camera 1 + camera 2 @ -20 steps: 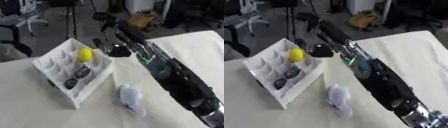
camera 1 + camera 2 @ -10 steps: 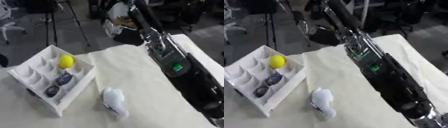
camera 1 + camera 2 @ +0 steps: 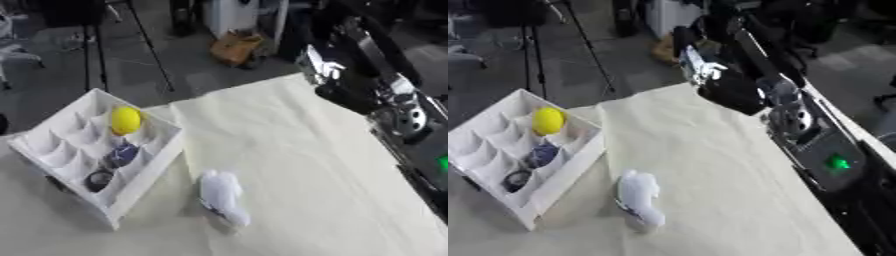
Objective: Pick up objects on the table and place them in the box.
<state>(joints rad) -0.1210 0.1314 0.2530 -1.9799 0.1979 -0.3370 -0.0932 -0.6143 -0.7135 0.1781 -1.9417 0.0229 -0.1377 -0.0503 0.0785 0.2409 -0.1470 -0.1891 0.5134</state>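
Observation:
A white compartmented box stands askew at the table's left. It holds a yellow ball, a blue-grey object and a dark round object. A white, lumpy object lies on the cream table just right of the box's near corner. My right hand hangs above the table's far edge, well away from the box and the white object. It is blurred, and nothing shows in it. My left hand is out of sight.
My right forearm, with a green light, runs along the table's right side. Beyond the far edge is grey floor with a brown cardboard box and a thin black stand.
My right hand has drawn back from beside the box, up and to the right, to the far table edge. The camera has shifted as well. The white object lies as before.

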